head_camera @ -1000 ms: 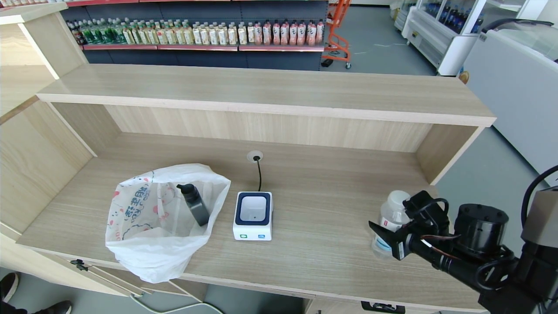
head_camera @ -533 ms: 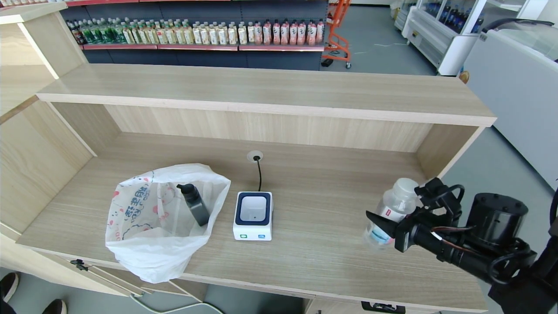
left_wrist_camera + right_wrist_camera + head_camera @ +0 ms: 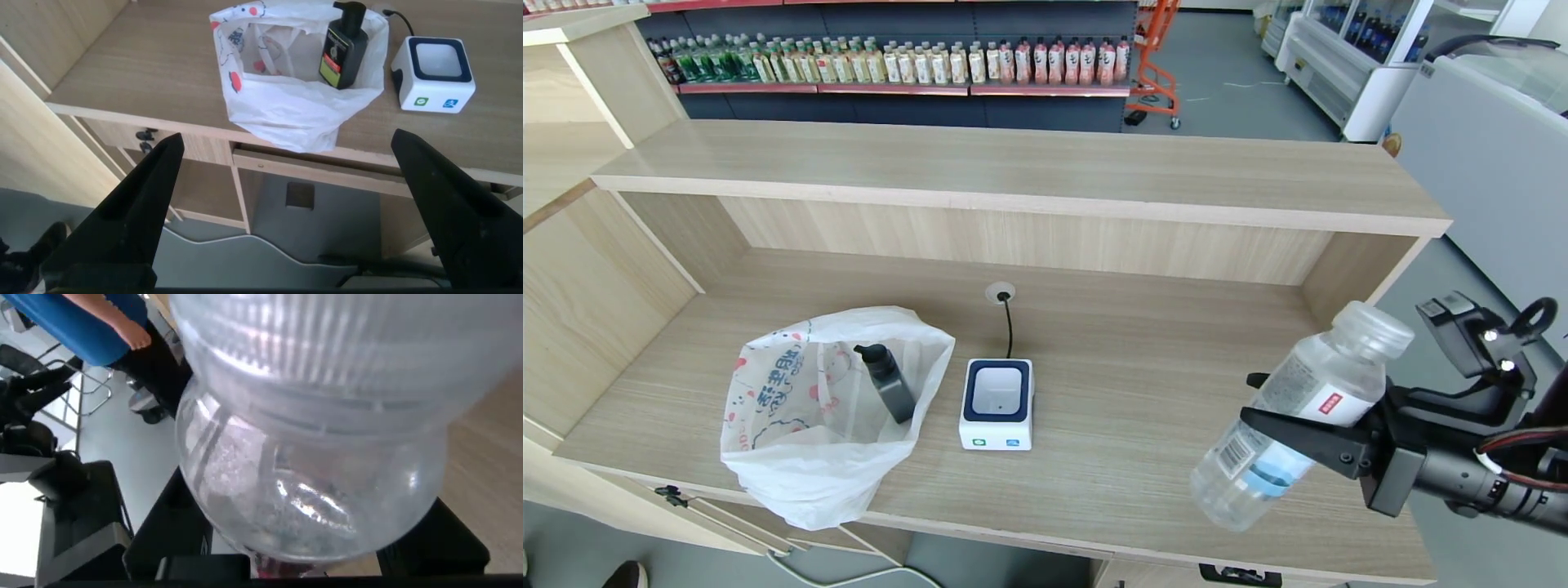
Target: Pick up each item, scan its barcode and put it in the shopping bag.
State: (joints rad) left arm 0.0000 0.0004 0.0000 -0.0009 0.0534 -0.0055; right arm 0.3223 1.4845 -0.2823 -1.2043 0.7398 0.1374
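Note:
My right gripper [image 3: 1311,425] is shut on a clear plastic water bottle [image 3: 1290,416], which hangs tilted above the counter's right front corner, cap up and to the right, barcode facing left. The water bottle [image 3: 319,441] looms very close in the right wrist view. The white scanner [image 3: 996,403] with a dark blue rim sits mid-counter, the scanner [image 3: 433,73] also seen from the left wrist. A white printed shopping bag [image 3: 817,408] stands open left of it with a black pump bottle [image 3: 888,382] inside. My left gripper [image 3: 290,204] is open, held above counter height in front of the shopping bag [image 3: 294,82].
The wooden counter [image 3: 1127,425] has a raised back shelf [image 3: 1013,171] and side walls. A black cable [image 3: 1008,325] runs from the scanner to a grommet at the back. Drawers [image 3: 204,175] sit under the counter's front edge.
My right gripper has lifted the water bottle off the counter and tilted it, rising up and to the right. The bag, scanner and pump bottle have not moved.

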